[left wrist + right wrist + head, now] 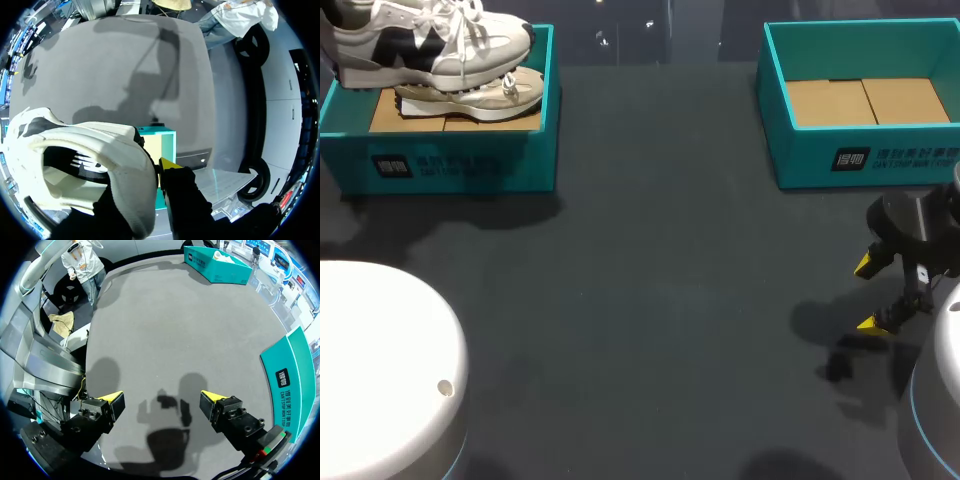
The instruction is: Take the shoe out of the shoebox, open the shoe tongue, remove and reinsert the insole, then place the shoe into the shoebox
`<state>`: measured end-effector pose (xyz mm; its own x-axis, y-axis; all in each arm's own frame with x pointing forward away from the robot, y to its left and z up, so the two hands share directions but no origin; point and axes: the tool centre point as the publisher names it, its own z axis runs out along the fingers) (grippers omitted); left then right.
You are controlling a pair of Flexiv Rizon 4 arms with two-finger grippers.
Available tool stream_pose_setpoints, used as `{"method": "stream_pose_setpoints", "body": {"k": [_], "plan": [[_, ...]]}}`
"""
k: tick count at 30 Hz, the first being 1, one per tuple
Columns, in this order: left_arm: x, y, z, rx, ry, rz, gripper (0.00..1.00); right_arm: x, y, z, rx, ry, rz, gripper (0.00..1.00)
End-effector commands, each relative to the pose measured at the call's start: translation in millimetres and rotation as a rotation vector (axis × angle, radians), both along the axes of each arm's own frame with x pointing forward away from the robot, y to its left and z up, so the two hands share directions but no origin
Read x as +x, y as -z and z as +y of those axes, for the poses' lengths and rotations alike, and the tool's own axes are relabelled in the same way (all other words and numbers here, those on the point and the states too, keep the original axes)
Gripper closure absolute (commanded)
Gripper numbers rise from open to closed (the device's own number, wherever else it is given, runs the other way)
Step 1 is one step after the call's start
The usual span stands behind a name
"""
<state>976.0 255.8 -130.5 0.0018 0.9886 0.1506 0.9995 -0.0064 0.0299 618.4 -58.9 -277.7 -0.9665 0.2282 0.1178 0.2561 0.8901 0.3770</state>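
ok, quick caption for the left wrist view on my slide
Left gripper holds the white shoe by its heel collar over the teal shoebox.

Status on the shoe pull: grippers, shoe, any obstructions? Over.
Left gripper shut on shoe at the heel, shoe raised above left shoebox. Right gripper open over table. Second shoe lying in that box underneath.

Beside the table (650,330), my arms (380,370) are white domes ringed pale blue, with black bolted yellow-tipped fingers (100,415)
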Motion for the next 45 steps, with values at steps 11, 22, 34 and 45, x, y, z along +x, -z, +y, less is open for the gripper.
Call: {"method": "stream_pose_setpoints", "body": {"k": [11, 22, 34, 45], "plan": [[-46.4, -8.4, -21.8, 0.019, 0.048, -0.041, 1.0, -1.1, 0.1, 0.2, -0.002, 0.001, -0.001, 0.0], [-77.9, -0.8, -16.5, 0.003, 0.014, 0.043, 1.0, -1.1, 0.1, 0.2, -0.002, 0.001, -0.001, 0.0], [-179.5, 12.2, -80.3, 0.043, -0.021, 0.035, 1.0, -1.1, 0.1, 0.2, -0.002, 0.001, -0.001, 0.0], [-232.6, 36.8, -148.7, 0.074, -0.02, 0.079, 1.0, -1.1, 0.1, 0.2, -0.002, 0.001, -0.001, 0.0]]}}
